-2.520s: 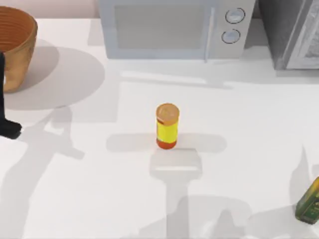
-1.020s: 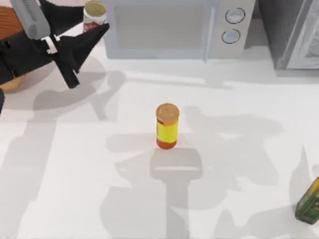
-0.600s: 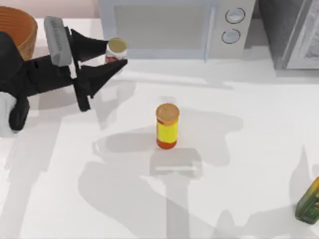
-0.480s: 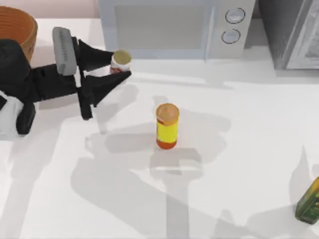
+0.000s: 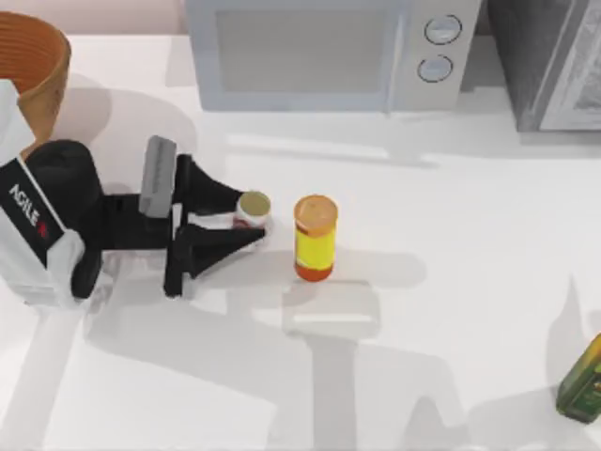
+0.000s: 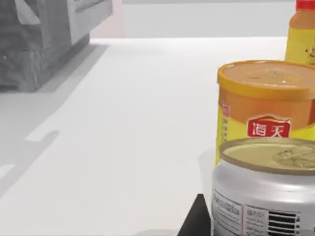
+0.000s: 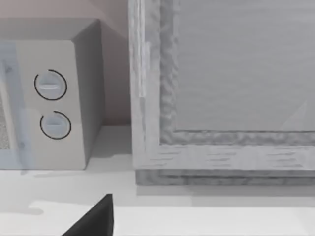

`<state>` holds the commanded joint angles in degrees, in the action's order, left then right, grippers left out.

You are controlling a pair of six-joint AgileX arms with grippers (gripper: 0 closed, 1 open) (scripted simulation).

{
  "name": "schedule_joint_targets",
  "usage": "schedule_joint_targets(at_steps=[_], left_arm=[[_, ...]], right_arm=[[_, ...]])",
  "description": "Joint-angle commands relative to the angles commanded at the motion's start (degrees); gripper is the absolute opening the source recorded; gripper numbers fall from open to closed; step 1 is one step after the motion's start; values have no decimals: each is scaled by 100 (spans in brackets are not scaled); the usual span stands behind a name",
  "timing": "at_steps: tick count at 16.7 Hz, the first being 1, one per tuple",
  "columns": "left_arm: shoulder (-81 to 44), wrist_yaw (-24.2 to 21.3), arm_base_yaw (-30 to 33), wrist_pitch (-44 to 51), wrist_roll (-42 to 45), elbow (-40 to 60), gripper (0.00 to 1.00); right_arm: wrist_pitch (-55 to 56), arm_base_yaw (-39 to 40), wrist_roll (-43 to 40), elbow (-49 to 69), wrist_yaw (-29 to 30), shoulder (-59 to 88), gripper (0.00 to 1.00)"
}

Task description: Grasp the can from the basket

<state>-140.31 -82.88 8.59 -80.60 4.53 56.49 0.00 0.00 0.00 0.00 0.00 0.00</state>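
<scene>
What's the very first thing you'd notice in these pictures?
The big black left end effector stretched across the table's left side, shut on the little can. Right beside the can stands a bright yellow bottle with an orange cap, at the table's middle. The woven basket sits in the far left corner.

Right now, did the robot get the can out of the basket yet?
Yes, that part looks done. The can is out of the basket and sits pinched in the left claw near the middle of the table, right beside the yellow bottle. Nothing of the grasp looks left, and whether the can rests on the table is unclear.
</scene>
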Motion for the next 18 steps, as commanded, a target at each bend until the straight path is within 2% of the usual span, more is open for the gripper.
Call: schedule_joint_targets(at_steps=[8,18], left_arm=[[-142,-103,25,7,12,9,0],[-142,-103,25,7,12,9,75]], right_arm=[[0,0,0,0,0,0,100],[0,0,0,0,0,0,100]])
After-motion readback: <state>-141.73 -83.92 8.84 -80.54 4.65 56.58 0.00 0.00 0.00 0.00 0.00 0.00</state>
